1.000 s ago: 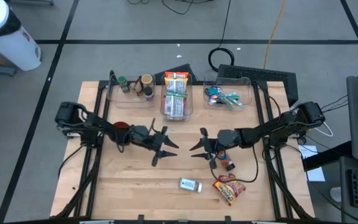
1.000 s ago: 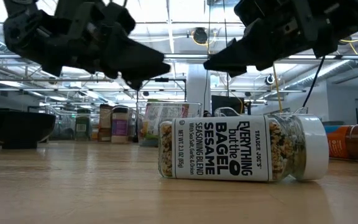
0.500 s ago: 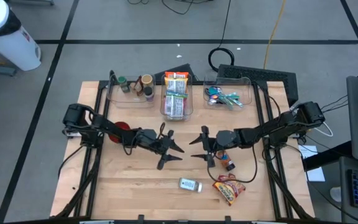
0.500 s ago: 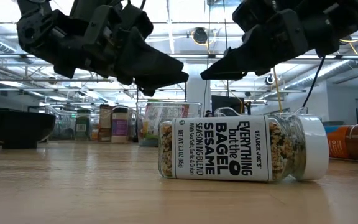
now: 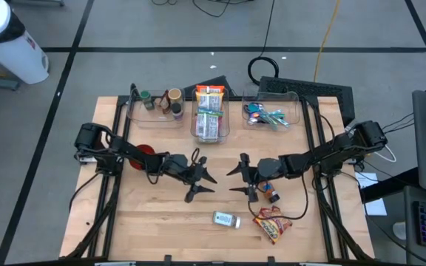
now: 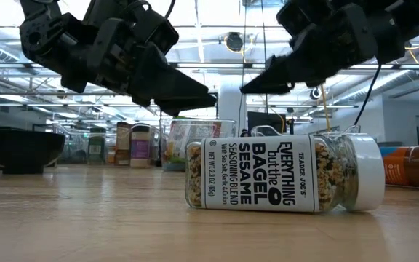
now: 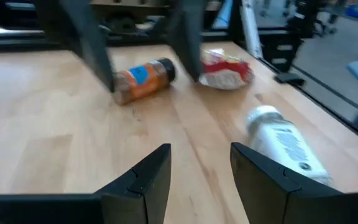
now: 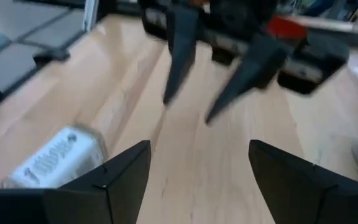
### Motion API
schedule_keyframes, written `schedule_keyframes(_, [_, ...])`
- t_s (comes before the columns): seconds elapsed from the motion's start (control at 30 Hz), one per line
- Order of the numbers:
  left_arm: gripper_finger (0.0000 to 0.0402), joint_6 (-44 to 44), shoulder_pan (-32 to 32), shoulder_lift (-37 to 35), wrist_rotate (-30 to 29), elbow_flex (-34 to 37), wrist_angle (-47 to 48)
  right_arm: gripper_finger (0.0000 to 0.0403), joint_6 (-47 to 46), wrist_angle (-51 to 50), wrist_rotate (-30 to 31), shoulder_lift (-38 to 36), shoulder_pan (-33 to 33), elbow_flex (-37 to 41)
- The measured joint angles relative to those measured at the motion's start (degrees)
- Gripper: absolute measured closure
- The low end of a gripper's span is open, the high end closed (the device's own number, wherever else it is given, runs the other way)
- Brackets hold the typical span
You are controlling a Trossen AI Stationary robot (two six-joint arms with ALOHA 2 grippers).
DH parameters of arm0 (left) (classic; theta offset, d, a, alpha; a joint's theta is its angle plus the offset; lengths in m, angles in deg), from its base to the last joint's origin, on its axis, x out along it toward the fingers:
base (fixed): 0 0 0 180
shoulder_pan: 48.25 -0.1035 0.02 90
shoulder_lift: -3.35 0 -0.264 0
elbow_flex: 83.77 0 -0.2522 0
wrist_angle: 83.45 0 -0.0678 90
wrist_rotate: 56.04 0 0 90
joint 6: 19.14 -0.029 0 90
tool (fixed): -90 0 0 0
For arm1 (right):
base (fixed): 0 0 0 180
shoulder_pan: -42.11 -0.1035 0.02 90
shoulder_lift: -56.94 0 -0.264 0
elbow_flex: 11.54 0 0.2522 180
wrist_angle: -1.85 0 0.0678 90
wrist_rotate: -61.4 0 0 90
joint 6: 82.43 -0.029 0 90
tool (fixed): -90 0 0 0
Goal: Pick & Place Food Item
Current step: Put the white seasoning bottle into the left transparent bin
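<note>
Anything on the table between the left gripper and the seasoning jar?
No. In the high view, only bare wood separates the left gripper from the seasoning jar.

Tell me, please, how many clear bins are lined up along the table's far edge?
3: left bin with jars, middle bin with snack bars, right bin with utensils. None seems hidden.

**Around the pale wooden table**

The pale wooden slatted table [image 5: 146,229] stands on a grey floor crossed by dark tape lines. On the table's far edge, at its right end, sits a clear plastic bin of blue and green utensils [image 5: 272,114]. A dark round bowl [image 6: 20,149] rests on the table's left side. Beyond the table's far edge lie a coiled black cable [image 5: 265,68] and a thin yellow cable [image 5: 324,37]. Off its far left corner stands a white cylindrical container [image 5: 9,44].
</note>
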Motion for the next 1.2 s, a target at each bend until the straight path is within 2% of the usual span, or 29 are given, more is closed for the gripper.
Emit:
schedule_keyframes(0.2, [0.0223,1.4,0.2,0.0,3.7,-1.6,5.4,0.0139,-2.1,-3.3,0.1,0.0,0.2,0.0])
schedule_keyframes(0.37, [0.0187,1.9,1.4,0.0,3.6,-6.8,13.6,0.0140,-2.1,-3.8,0.1,0.0,0.2,0.1])
schedule_keyframes(0.6, [0.0124,-2.1,3.6,0.0,3.6,-17.4,35.7,0.0141,-2.1,-5.1,0.1,0.0,0.2,0.1])
schedule_keyframes(0.73, [0.0097,-1.6,5.0,0.0,3.6,-22.5,46.3,0.0141,-2.0,-6.0,0.1,0.0,0.2,0.1])
schedule_keyframes(0.87, [0.0079,-0.2,7.2,0.0,3.5,-23.7,47.3,0.0140,-1.3,-8.3,3.3,0.0,0.2,0.1])
schedule_keyframes(1.07, [0.0069,1.3,8.2,0.0,2.7,-23.7,46.0,0.0140,0.7,-8.5,17.2,0.0,1.2,0.1])
schedule_keyframes(1.2, [0.0069,1.0,8.2,0.5,3.5,-23.6,43.9,0.0142,-0.9,-5.8,19.6,0.0,3.6,0.1])
